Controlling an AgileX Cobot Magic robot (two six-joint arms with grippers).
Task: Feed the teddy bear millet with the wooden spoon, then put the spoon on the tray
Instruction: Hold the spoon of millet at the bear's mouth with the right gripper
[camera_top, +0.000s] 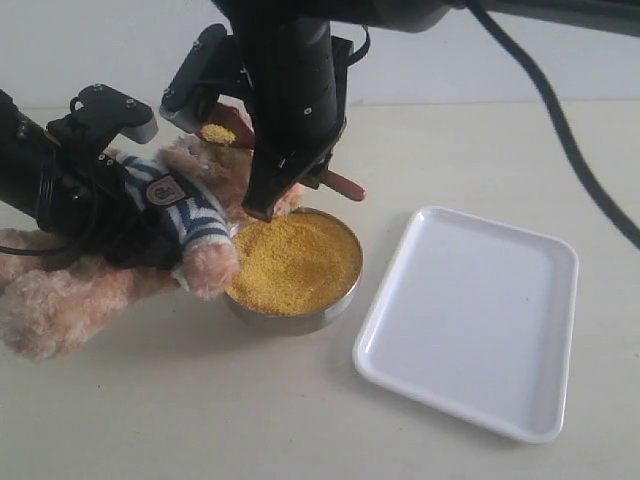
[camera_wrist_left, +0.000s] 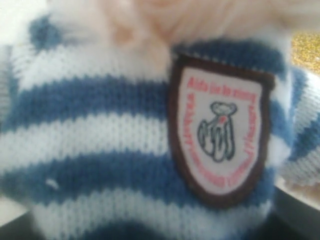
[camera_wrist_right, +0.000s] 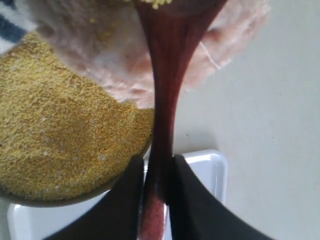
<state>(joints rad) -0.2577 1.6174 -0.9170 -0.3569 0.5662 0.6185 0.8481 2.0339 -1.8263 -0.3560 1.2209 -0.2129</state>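
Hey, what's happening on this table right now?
The left gripper holds a fluffy light-brown teddy bear in a striped shirt beside a round steel bowl of yellow millet. The right gripper clamps a dark reddish-brown wooden spoon, loaded with millet, near the bear's head. The white rectangular tray lies empty nearby.

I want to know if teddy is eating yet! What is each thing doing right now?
teddy bear: leaning back, held round its striped shirt.
wooden spoon: loaded, lifted to the bear's face.
millet: fills the bowl; a small heap on the spoon.
steel bowl: upright, full.
tray: nothing on it.
left gripper: closed on the teddy bear.
right gripper: closed on the spoon's handle.
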